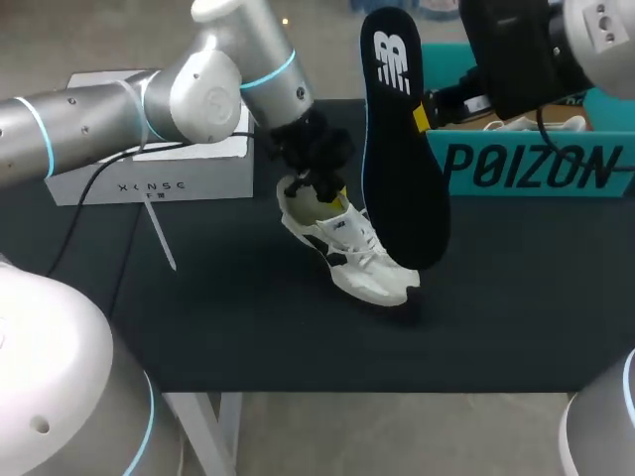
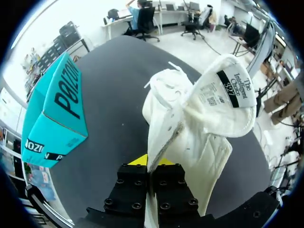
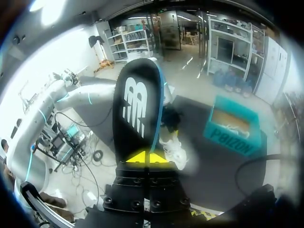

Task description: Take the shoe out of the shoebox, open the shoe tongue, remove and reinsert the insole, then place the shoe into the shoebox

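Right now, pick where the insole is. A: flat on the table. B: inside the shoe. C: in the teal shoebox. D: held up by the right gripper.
D: the right gripper is shut on the black insole, holding it upright in the air beside the white shoe, which the left gripper grips.

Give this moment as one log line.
left gripper: shut on shoe | right gripper: shut on insole, out of shoe | shoebox: open

In the head view the insole (image 1: 402, 149) hides the left end of the shoebox (image 1: 536, 169) and part of the shoe (image 1: 367, 268). The shoebox runs off the frame's right edge; its contents are too small to tell.
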### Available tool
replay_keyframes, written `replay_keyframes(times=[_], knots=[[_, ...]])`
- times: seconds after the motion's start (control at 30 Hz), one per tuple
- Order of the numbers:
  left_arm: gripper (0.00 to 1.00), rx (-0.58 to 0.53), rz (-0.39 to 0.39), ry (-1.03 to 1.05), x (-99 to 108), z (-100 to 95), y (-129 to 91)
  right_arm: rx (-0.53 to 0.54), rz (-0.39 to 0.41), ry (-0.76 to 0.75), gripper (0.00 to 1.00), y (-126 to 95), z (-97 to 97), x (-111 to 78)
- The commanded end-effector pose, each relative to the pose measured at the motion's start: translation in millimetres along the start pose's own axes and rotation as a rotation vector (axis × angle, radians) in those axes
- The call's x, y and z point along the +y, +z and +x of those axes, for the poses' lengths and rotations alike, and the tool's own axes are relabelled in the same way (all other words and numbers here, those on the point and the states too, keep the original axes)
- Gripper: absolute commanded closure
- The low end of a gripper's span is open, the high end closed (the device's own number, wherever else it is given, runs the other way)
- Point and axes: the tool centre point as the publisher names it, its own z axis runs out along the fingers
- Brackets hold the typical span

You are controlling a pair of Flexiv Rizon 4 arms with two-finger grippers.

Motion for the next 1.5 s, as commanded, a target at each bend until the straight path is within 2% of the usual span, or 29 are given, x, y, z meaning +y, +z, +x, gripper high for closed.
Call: replay_keyframes(times=[0.03,0.07,0.1,0.17,0.27,0.33,0.5,0.77,1.03,1.27,1.5], knots=[[1.0,0.164,-0.017,0.24,-14.5,-14.1,-20.1,-0.001,0.006,0.001,1.0,1.3,1.0,3.0],[1.0,0.194,-0.061,0.312,-16.5,-17.4,-22.0,-0.001,0.006,0.001,1.0,1.3,1.0,3.0],[1.0,0.252,-0.071,0.39,-19.7,-17.9,-22.3,-0.001,0.006,0.001,1.0,1.3,1.0,3.0],[1.0,0.328,-0.028,0.454,-27.0,-17.0,-23.1,-0.001,0.006,0.001,1.0,1.3,1.0,3.0],[1.0,0.408,-0.06,0.552,-35.4,-18.2,-18.7,-0.001,0.006,0.001,1.0,1.3,1.0,3.0],[1.0,0.443,-0.088,0.589,-40.7,-18.2,-11.8,-0.001,0.006,0.001,1.0,1.3,1.0,3.0],[1.0,0.513,-0.093,0.726,-50.2,-12.9,7.2,-0.001,0.006,0.001,1.0,1.3,1.0,3.0],[1.0,0.539,-0.073,0.829,-59.7,-15.4,28.3,-0.001,0.006,0.001,1.0,1.3,1.0,3.0],[1.0,0.558,-0.056,0.84,-66.9,-18.9,49.6,-0.001,0.006,0.001,1.0,1.3,1.0,3.0],[1.0,0.546,-0.032,0.777,-63.6,-19.3,54.8,-0.001,0.006,0.001,1.0,1.3,1.0,3.0],[1.0,0.586,-0.022,0.738,-59.4,-11.5,59.9,-0.001,0.006,0.001,1.0,1.3,1.0,3.0]])
